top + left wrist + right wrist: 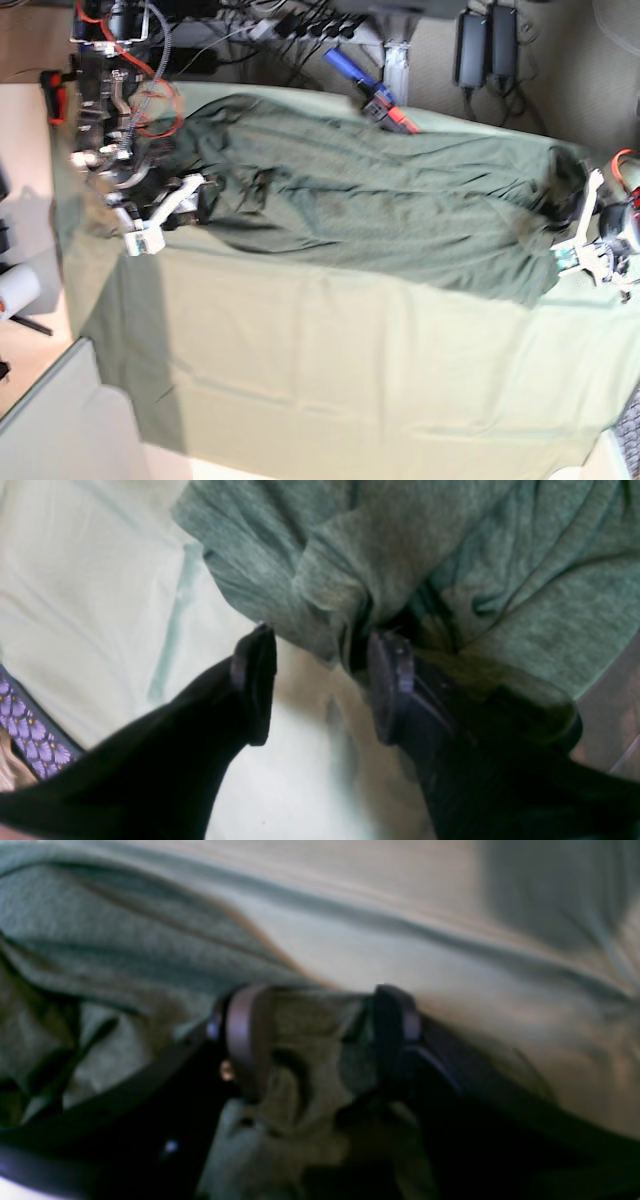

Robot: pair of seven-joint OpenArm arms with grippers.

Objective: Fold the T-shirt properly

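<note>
The T-shirt [380,210], dark heathered olive, lies spread and wrinkled across the far half of the table, from one arm to the other. In the left wrist view its bunched edge [400,570] rests against and over one finger [390,690]. My left gripper [322,680] is open, and the shirt's bunched edge and pale table cloth show between its fingers. In the base view it sits at the shirt's right end [562,205]. My right gripper [317,1032] stands wide open at the shirt's left end [203,197], with a thick bunch of the T-shirt [310,1060] lying between its fingers.
A pale mint table cloth [350,370] covers the table. A blue and red tool [375,92], cables and power bricks [490,45] lie beyond the far edge. A white roll [15,290] stands off the left side. A purple patterned strip [30,730] shows past the cloth's edge.
</note>
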